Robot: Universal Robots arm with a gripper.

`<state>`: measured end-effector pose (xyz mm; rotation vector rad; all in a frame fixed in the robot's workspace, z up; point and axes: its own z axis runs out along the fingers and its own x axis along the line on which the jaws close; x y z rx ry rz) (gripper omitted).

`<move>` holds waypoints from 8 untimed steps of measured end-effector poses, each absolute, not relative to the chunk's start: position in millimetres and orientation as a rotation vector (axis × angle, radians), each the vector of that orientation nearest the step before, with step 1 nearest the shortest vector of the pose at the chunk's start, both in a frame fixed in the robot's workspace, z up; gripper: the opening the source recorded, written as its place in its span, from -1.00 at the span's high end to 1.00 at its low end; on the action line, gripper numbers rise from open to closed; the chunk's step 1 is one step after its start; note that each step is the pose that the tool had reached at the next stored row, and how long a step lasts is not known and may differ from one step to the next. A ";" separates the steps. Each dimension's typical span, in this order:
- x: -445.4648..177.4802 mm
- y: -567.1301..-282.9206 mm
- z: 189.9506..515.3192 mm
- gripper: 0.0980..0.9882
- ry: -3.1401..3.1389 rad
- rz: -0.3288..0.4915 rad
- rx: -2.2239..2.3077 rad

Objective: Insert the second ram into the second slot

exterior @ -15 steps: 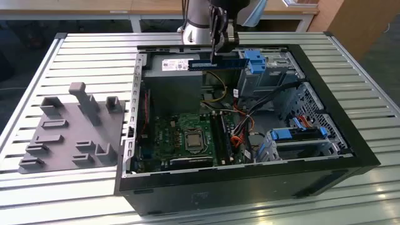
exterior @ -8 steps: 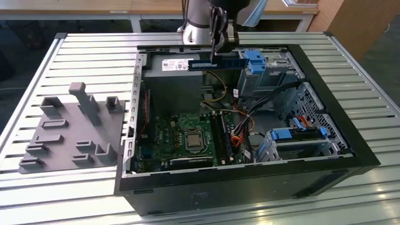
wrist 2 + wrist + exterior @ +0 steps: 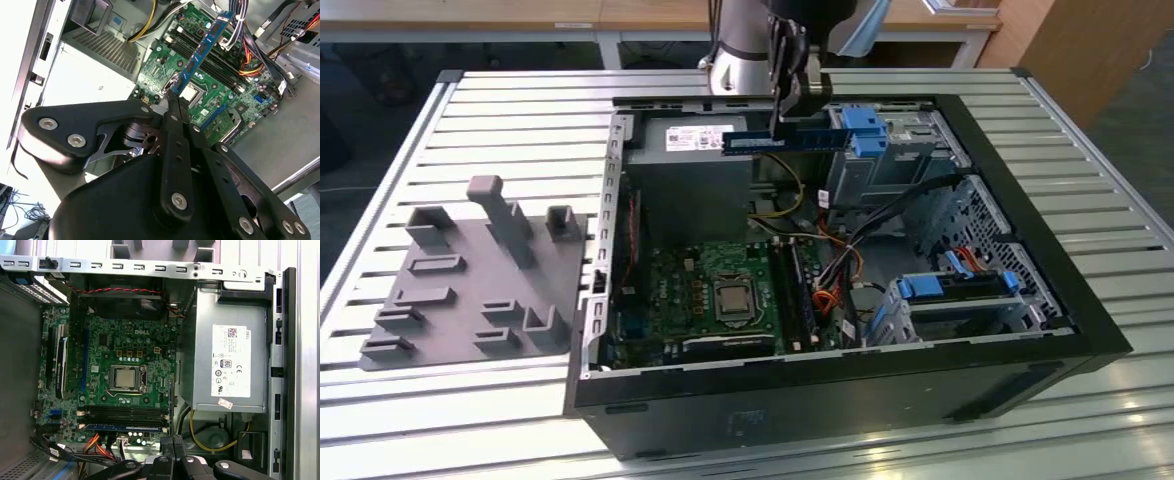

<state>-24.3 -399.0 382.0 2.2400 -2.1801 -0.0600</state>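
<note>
Clenching the second ram (image 3: 202, 50) by its flat faces, the gripper (image 3: 175, 102) is closed firmly on the thin blue board. In the exterior view the hold lies near mid-length and the stick hangs level.

Position: above the open computer case (image 3: 1067, 300), over the edge of the power supply (image 3: 230, 355). It is well apart from the memory slots (image 3: 125, 413), which run beside the processor socket (image 3: 125, 377) on the green motherboard (image 3: 150, 335). The stick is not yet seated in any slot.

Handling (judged): the stick is light and stiff along its length, yet thin and fragile. It would resent bending, twisting, or pressure on the small dark chips. A hold on the two flat faces, near the middle and toward the upper edge, leaves the contact edge free and keeps both ends level. The smooth faces could slip under a weak grip.

Counts:
- One gripper, holding one stick.
- One case, one motherboard, one processor socket, one power supply.
- One grey fixture block (image 3: 467, 290) on the slatted table (image 3: 520, 120) beside the case.
- At least two light-blue drive-bay clips (image 3: 865, 122).
- The dark slots lie too close together for a sure count.
- One blue strip (image 3: 125, 428) lies along the slots in the first wrist view. Whether it is a seated stick cannot be told.
</note>
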 end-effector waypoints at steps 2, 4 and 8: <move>-24.3 -400.0 382.0 0.96 -2.180 -0.060 2.240; -24.3 -401.1 381.9 0.96 -2.180 -0.060 2.240; -24.3 -402.3 381.9 0.96 -2.180 -0.060 2.240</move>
